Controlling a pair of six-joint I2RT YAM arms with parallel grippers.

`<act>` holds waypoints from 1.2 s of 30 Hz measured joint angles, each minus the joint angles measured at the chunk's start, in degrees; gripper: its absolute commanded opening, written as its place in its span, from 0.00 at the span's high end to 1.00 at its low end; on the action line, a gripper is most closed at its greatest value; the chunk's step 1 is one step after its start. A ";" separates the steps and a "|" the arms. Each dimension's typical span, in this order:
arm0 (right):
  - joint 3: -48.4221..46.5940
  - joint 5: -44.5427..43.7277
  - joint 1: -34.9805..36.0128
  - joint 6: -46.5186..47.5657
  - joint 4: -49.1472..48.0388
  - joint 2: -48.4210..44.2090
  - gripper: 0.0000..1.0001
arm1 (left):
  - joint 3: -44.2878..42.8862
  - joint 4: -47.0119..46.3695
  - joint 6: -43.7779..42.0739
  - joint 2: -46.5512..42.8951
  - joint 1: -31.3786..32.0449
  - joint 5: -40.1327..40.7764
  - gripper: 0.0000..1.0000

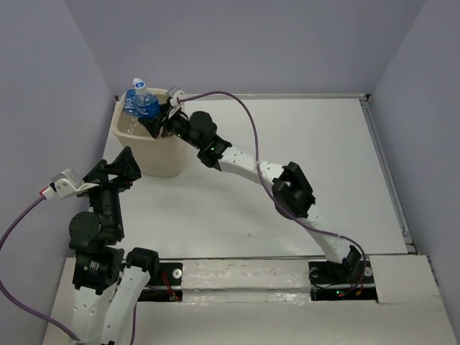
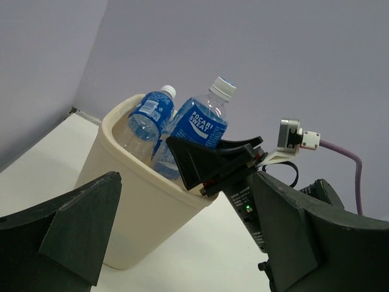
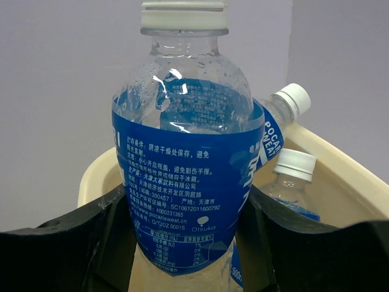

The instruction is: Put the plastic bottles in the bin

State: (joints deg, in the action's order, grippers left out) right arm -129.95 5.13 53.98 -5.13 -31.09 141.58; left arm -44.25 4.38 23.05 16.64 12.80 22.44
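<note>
The cream bin [image 1: 162, 162] stands at the table's far left corner. My right gripper [image 1: 159, 118] reaches over its near rim and is shut on a clear plastic bottle [image 3: 185, 170] with a blue label, held upright in the bin's mouth. Two more bottles [image 3: 279, 112] [image 3: 292, 176] lean inside the bin behind it. The left wrist view shows the bin [image 2: 130, 201], the held bottle [image 2: 197, 128] and one other bottle [image 2: 149, 115]. My left gripper [image 1: 118, 169] is open and empty, just left of and below the bin, jaws wide apart.
Grey walls [image 1: 237, 43] close in behind and left of the bin. The right arm's purple cable [image 1: 244, 118] arcs over the table. A raised rail [image 1: 388, 172] runs along the table's right edge.
</note>
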 measured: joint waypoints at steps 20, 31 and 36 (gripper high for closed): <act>7.23 2.23 -0.28 -1.09 5.88 -10.12 0.00 | -3.02 0.57 0.90 0.24 0.00 -1.22 0.01; 28.41 0.20 -0.31 -3.80 9.55 -34.49 0.00 | -5.40 1.68 1.11 1.25 0.00 -6.23 0.01; 54.97 -6.49 -0.28 -5.60 6.47 -60.50 0.00 | -3.85 1.68 1.25 0.39 0.00 -12.22 0.01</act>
State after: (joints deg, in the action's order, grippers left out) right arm -74.98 -1.37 53.69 -10.72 -24.62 81.08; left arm -48.10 6.07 24.29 17.04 12.80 10.22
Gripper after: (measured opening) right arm 0.994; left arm 0.989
